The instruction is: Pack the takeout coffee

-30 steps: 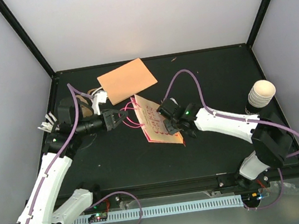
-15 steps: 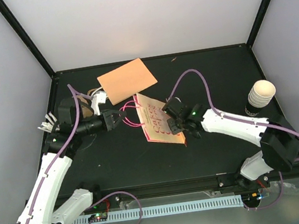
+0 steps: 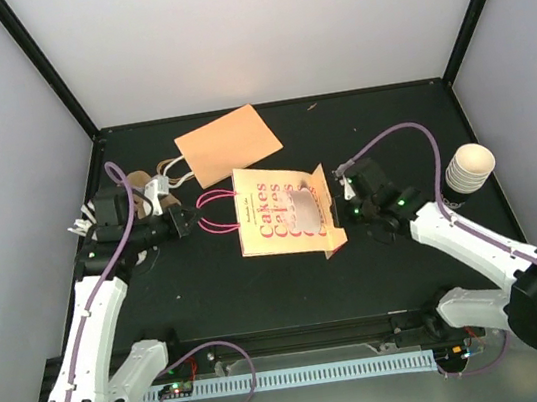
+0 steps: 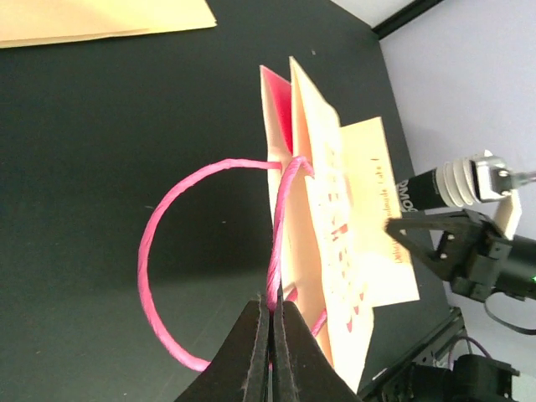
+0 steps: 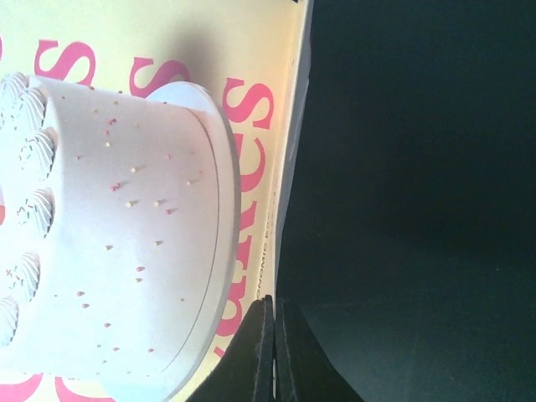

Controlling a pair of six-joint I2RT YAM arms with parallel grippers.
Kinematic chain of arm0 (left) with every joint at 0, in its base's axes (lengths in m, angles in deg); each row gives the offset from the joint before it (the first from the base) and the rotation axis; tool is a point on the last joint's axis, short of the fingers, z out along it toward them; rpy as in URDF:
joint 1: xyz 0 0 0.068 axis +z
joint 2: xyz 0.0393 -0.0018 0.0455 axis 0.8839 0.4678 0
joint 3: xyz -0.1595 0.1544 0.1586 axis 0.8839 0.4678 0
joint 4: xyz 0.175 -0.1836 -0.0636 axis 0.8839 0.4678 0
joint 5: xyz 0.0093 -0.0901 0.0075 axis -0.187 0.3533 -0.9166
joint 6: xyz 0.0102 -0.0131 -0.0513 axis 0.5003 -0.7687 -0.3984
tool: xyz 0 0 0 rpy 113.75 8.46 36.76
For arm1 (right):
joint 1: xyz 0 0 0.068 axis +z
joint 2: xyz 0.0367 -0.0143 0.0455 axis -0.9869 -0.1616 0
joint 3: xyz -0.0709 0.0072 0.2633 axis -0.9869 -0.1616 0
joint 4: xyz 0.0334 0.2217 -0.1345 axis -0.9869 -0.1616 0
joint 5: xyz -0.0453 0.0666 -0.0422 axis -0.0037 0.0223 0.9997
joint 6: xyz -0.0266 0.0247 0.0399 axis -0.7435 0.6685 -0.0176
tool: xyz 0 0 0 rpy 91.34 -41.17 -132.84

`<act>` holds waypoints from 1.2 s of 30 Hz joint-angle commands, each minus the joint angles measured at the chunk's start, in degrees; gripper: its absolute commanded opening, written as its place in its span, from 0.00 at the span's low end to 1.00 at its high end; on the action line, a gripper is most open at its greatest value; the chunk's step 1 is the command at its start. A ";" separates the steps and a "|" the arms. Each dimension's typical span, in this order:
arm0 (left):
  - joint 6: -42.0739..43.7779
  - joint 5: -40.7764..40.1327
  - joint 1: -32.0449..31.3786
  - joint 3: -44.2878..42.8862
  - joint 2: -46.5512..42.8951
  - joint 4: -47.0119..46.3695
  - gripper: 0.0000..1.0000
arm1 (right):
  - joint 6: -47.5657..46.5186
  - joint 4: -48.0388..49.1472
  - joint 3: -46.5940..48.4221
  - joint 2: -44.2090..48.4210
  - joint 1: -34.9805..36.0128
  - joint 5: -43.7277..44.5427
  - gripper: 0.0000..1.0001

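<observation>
Tightly closed: left fingers on handle, right fingers beside bag.

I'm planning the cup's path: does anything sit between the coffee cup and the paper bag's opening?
Yes. The paper bag lies flat with its mouth and pink handles facing left, so its closed bottom end faces the coffee cup. The right pincer and its arm also lie between the two.
</observation>
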 commanded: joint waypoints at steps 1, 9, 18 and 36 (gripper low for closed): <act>3.00 1.05 2.64 0.38 -0.44 1.85 0.02 | -0.28 4.11 -2.14 2.96 -4.12 -8.48 0.01; 6.00 1.87 6.11 2.06 1.18 3.27 0.02 | 0.42 5.37 -4.12 6.21 -8.34 -13.60 0.01; 8.51 3.65 10.67 3.76 1.61 3.85 0.02 | 0.81 6.18 -6.18 8.15 -14.16 -18.96 0.01; 6.00 12.33 9.47 5.56 1.29 -0.78 0.02 | 3.14 20.98 -13.82 3.44 -17.05 -33.84 0.01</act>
